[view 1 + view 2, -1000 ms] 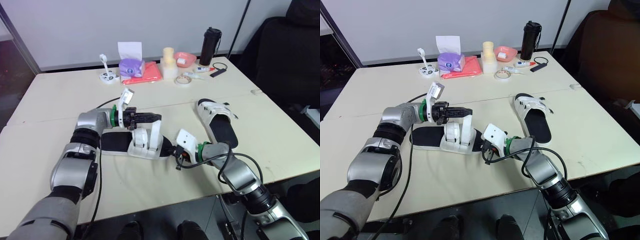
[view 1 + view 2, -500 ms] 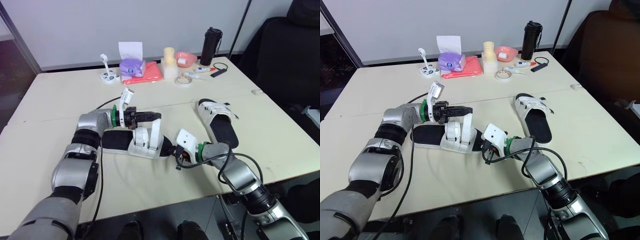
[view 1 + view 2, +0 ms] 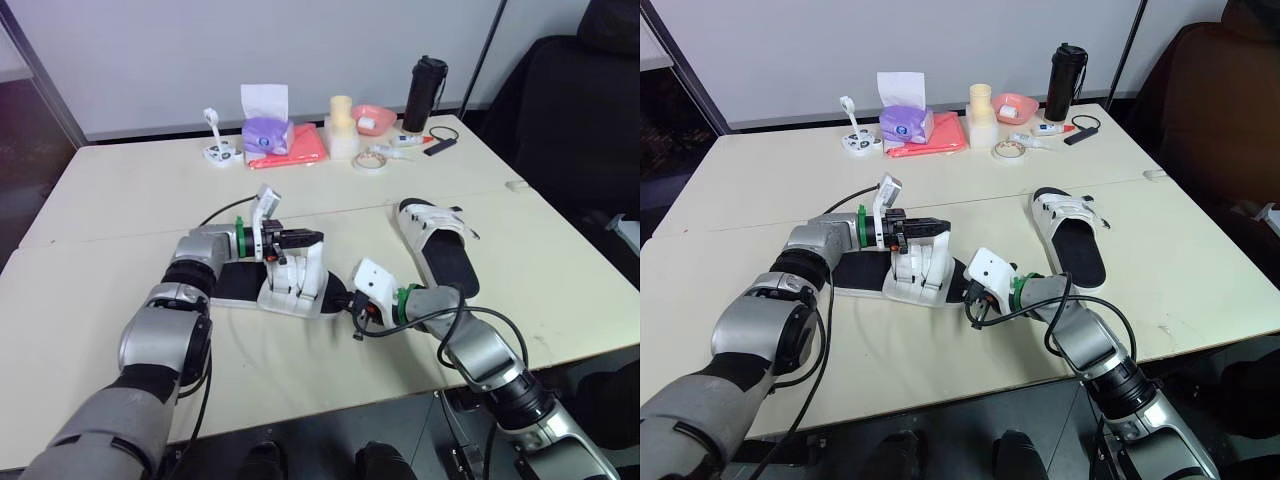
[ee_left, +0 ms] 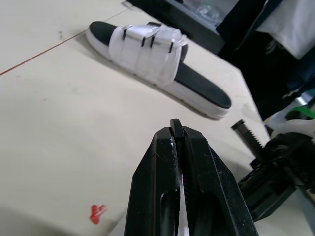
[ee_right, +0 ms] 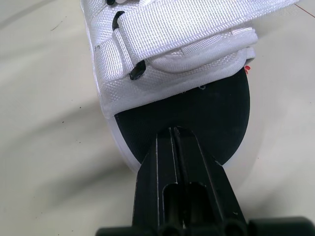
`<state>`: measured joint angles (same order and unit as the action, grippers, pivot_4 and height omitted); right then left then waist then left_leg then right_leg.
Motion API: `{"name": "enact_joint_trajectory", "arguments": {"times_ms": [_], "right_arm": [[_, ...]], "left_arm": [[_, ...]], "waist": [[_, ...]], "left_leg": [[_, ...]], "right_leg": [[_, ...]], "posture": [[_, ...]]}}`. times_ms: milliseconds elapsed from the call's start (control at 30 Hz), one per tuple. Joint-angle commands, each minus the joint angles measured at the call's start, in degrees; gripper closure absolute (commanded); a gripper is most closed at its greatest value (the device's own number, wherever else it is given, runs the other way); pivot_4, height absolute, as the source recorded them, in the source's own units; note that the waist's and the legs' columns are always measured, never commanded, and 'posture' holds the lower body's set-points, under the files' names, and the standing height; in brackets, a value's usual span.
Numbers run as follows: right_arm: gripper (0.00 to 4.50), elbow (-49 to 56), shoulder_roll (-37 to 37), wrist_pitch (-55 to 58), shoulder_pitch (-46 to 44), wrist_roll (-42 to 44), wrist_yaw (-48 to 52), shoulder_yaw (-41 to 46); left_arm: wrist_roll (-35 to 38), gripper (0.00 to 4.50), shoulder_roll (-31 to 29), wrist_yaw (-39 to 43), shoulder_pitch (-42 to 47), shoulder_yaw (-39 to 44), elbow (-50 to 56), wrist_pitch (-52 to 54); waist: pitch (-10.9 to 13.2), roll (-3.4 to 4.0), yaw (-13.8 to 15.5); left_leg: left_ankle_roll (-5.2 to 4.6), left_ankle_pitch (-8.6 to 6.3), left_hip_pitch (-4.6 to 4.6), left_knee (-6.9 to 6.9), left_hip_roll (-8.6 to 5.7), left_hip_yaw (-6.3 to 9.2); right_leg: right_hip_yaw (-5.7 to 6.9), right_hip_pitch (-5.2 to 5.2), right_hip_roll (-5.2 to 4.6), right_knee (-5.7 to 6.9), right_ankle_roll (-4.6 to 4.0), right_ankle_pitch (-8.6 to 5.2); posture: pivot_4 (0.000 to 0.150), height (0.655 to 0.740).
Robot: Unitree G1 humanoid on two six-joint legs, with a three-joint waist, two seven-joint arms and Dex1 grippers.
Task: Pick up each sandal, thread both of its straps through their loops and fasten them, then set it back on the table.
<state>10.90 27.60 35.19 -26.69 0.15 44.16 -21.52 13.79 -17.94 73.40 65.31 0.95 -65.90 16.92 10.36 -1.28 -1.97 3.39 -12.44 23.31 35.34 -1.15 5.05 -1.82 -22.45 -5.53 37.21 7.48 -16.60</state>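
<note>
Grippers at the sandal [image 3: 290, 292]
The left gripper [image 3: 306, 238] pinches its strap [image 3: 313, 262]; the right gripper [image 3: 346, 300], fingers pressed together, touches its sole [image 5: 197, 110] at 3 o'clock.

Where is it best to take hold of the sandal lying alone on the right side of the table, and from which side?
Probably at the bare heel end of that sandal, coming from the robot's side: it lies flat, heel nearest, and its straps cover only the far half.
</note>
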Motion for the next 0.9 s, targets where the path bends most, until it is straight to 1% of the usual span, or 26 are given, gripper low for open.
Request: {"name": "enact_joint_trajectory", "arguments": {"times_ms": [33, 233, 400, 467, 533, 600, 633, 700, 733, 800, 900], "right_arm": [[4.5, -1.24, 0.67, 2.26, 2.17, -0.65, 0.41, -1.74], [4.5, -1.47, 0.52, 2.17, 2.04, -0.61, 0.29, -1.9], [4.5, -1.6, 0.6, 2.1, 1.85, -0.56, 0.44, -1.91], [4.5, -1.71, 0.66, 2.03, 1.8, -0.58, 0.51, -1.98], [4.5, -1.84, 0.72, 1.91, 1.76, -0.66, 0.56, -2.13], [4.5, -1.99, 0.83, 1.78, 1.64, -0.81, 0.62, -2.34], [4.5, -2.05, 0.84, 1.76, 1.58, -0.82, 0.64, -2.35], [4.5, -2.19, 0.86, 1.65, 1.49, -0.85, 0.7, -2.38], [4.5, -2.28, 0.86, 1.6, 1.43, -0.87, 0.72, -2.39], [4.5, -2.45, 0.84, 1.53, 1.32, -0.86, 0.73, -2.4], [4.5, -2.56, 0.8, 1.46, 1.24, -0.82, 0.69, -2.43]], "left_arm": [[-1.69, 4.41, -0.83, -3.28, 1.37, 0.96, -1.31, -1.67], [-2.8, 4.41, -1.53, -4.03, 0.71, 1.11, -1.66, -0.94], [-2.81, 4.41, -2.3, -2.9, -0.56, 1.02, -0.64, 2.08], [-3.05, 3.78, -2.62, -3.78, -1.22, 0.92, -0.54, 3.3], [-3.03, 2.98, -2.93, -4.54, -1.68, 1.04, -0.39, 4.31], [-3.28, 1.86, -3.48, -5.36, -2.21, 0.89, -0.03, 4.39], [-3.7, 1.41, -3.79, -6.21, -2.62, 0.73, 0.07, 3.44], [-4.31, 0.32, -4.38, -7.68, -3.18, 0.76, 0.02, 1.49], [-4.46, 0.09, -4.6, -8.7, -3.23, 1.06, -0.16, 0.5], [-3.89, 0.09, -4.99, -10.13, -2.57, 2.22, -0.65, -0.7], [-2.52, 0.09, -5.13, -10.03, -1.03, 3.77, -0.53, -0.65]], "waist": [[-0.01, -0.01, 0.03], [-0.04, -0.01, 0.03], [-0.04, -0.01, -0.11], [-0.04, -0.01, -0.18], [-0.05, 0.0, -0.27], [-0.05, 0.0, -0.38], [-0.05, 0.0, -0.33], [-0.04, -0.02, -0.26], [-0.05, -0.02, -0.27], [-0.05, -0.02, -0.28], [-0.04, -0.02, -0.32]], "left_leg": [[0.0, 0.0, 0.0, 0.01, 0.0, 0.0], [0.0, 0.0, -0.05, 0.04, 0.0, 0.05], [0.0, 0.0, -0.06, 0.05, 0.0, 0.07], [0.0, 0.0, -0.06, 0.05, 0.0, 0.08], [0.0, 0.0, -0.06, 0.05, 0.0, 0.09], [0.0, 0.0, -0.06, 0.04, 0.0, 0.09], [0.0, 0.0, -0.06, 0.04, 0.0, 0.09], [0.0, 0.0, -0.03, 0.04, 0.0, 0.12], [0.0, 0.0, -0.02, 0.04, 0.0, 0.12], [0.0, 0.0, -0.03, 0.04, 0.0, 0.12], [0.0, 0.0, -0.03, 0.03, 0.0, 0.13]], "right_leg": [[0.01, 0.01, 0.0, 0.0, 0.0, 0.0], [0.06, 0.1, 0.0, 0.03, 0.0, 0.0], [0.08, 0.1, 0.0, 0.05, 0.0, 0.0], [0.08, 0.1, 0.0, 0.06, 0.0, 0.0], [0.09, 0.1, 0.0, 0.06, 0.0, 0.0], [0.09, 0.08, 0.0, 0.07, 0.0, 0.0], [0.09, 0.08, 0.0, 0.07, 0.01, -0.01], [0.13, 0.07, 0.0, 0.06, 0.01, -0.01], [0.13, 0.07, 0.0, 0.05, 0.01, -0.01], [0.13, 0.06, 0.0, 0.06, 0.01, -0.01], [0.14, 0.06, 0.0, 0.06, 0.01, -0.01]], "posture": [[0.15, 0.74], [0.15, 0.74], [0.15, 0.74], [0.15, 0.74], [0.15, 0.74], [0.15, 0.74], [0.15, 0.74], [0.15, 0.74], [0.15, 0.74], [0.15, 0.74], [0.15, 0.74]]}}
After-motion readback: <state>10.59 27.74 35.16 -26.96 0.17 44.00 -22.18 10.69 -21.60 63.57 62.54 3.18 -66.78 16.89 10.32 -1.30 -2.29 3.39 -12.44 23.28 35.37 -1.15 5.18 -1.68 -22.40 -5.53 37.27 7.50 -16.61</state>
